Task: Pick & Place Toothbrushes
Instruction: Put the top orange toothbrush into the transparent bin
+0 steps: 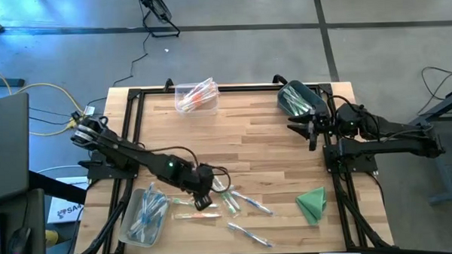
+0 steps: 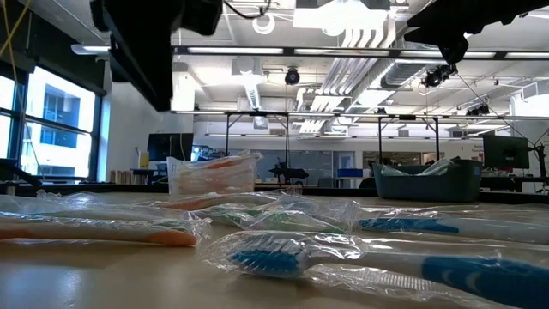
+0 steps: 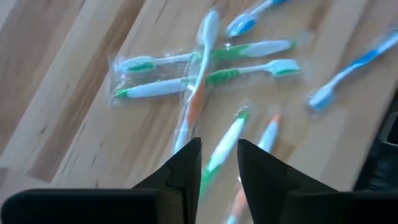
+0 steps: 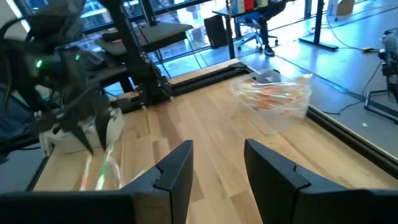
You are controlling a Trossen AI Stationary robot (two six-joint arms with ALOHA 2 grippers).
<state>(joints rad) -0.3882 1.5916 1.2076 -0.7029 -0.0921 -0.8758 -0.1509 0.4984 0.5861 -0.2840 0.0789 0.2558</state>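
Left wrist view: left gripper (image 3: 219, 163) fingers part open, a green toothbrush (image 3: 222, 144) lying on the table well below them. More toothbrushes (image 3: 205, 68) lie just beyond it.

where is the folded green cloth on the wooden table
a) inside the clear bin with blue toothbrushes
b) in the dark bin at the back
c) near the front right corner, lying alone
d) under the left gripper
c: in the high view the folded green cloth lies alone on the wooden table near its front right corner.
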